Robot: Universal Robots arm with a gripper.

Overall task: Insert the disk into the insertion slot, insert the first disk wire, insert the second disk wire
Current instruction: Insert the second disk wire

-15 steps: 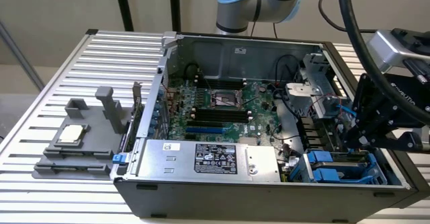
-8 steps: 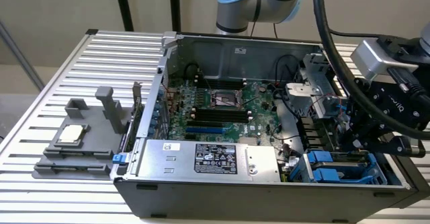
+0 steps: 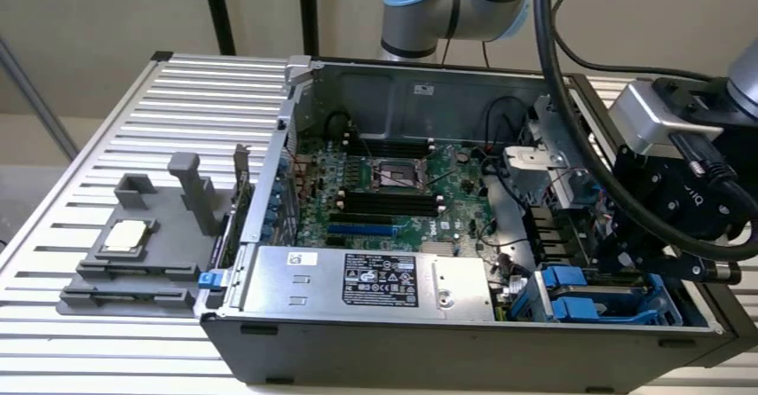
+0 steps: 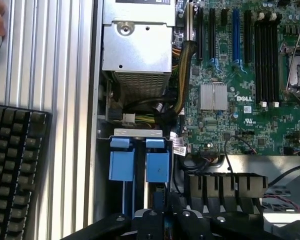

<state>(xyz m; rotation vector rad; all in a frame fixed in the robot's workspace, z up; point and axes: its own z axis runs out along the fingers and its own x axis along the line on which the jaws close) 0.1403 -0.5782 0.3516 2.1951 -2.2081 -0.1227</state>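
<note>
We see the arm (image 3: 474,4) reaching down over the case's (image 3: 474,342) front corner at the exterior view's right, gripper (image 3: 645,257) poised just above the slot (image 3: 592,297). It is nearly closed; we cannot tell whether the disk sits there.

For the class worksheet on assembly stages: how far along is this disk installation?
Done: nothing certain; whether the insertion slot is filled cannot be told. In hand: the gripper hangs right above its blue clips. Left: seemingly both wire steps, as the gripper is at the slot.
</note>
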